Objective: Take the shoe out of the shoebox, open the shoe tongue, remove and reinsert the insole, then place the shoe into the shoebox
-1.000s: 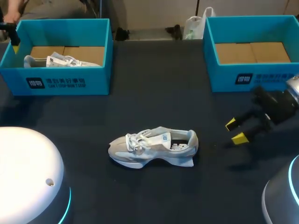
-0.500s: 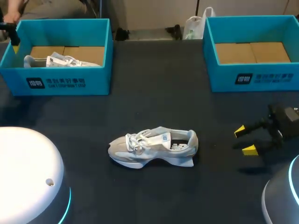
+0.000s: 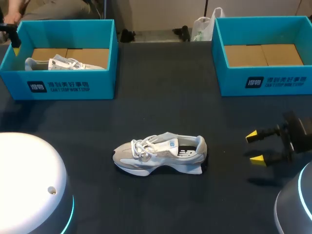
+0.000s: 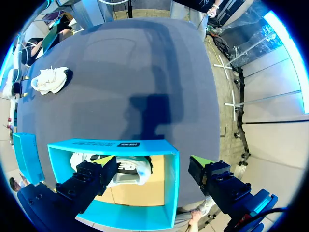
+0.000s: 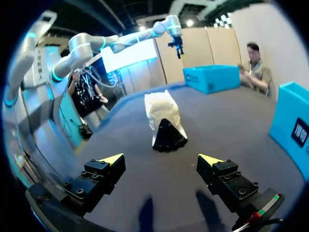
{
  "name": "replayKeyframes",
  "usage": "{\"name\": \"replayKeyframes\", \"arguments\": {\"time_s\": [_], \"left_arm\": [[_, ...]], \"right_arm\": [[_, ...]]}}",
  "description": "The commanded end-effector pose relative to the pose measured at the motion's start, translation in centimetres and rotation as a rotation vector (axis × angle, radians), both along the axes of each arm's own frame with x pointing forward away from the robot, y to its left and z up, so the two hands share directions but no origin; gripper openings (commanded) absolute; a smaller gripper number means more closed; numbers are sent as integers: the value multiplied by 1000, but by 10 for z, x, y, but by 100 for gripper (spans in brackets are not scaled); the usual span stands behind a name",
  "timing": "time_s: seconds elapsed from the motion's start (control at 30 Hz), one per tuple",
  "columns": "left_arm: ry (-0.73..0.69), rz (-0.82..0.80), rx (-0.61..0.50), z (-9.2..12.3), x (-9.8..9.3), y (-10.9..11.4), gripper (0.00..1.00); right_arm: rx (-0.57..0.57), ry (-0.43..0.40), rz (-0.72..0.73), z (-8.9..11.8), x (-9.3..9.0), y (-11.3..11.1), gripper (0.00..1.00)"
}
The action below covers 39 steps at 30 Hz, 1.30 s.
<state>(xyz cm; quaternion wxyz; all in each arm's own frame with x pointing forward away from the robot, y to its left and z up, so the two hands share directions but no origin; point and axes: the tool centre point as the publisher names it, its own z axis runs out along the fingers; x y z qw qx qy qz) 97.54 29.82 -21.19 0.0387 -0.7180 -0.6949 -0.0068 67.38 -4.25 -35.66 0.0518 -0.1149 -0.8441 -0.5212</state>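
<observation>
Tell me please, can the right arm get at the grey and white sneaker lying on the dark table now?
Probably yes. The right arm's yellow-tipped tool is open and points at the heel of the grey and white sneaker; only bare dark table lies between them.

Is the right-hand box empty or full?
Empty: the right box shows only bare cardboard floor. One shoe sits out on the table.

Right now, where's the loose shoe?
Head view: the loose shoe stands on its sole near the middle of the table, toe to the left. The right gripper, open, is off its heel end, apart.
</observation>
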Motion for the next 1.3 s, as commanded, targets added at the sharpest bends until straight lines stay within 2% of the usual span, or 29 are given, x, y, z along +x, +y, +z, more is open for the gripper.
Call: {"name": "replayKeyframes", "arguments": {"time_s": [0.03,0.4,0.63,0.83,0.87,1.23,1.3], "left_arm": [[-2,0,2,0,-1,0,100],[-2,0,2,0,-1,0,100],[-2,0,2,0,-1,0,100],[-2,0,2,0,-1,0,100],[-2,0,2,0,-1,0,100],[-2,0,2,0,-1,0,100],[-2,0,2,0,-1,0,100]], "right_arm": [[31,-152,-48,-16,-3,-4,100],[37,-156,-23,-17,-4,-2,100],[39,-172,22,-28,2,24,100],[23,-205,-3,-35,4,44,100],[2,-216,-38,-35,3,45,100],[2,-216,-38,-35,3,45,100],[-20,-199,-18,-41,5,59,100]]}}
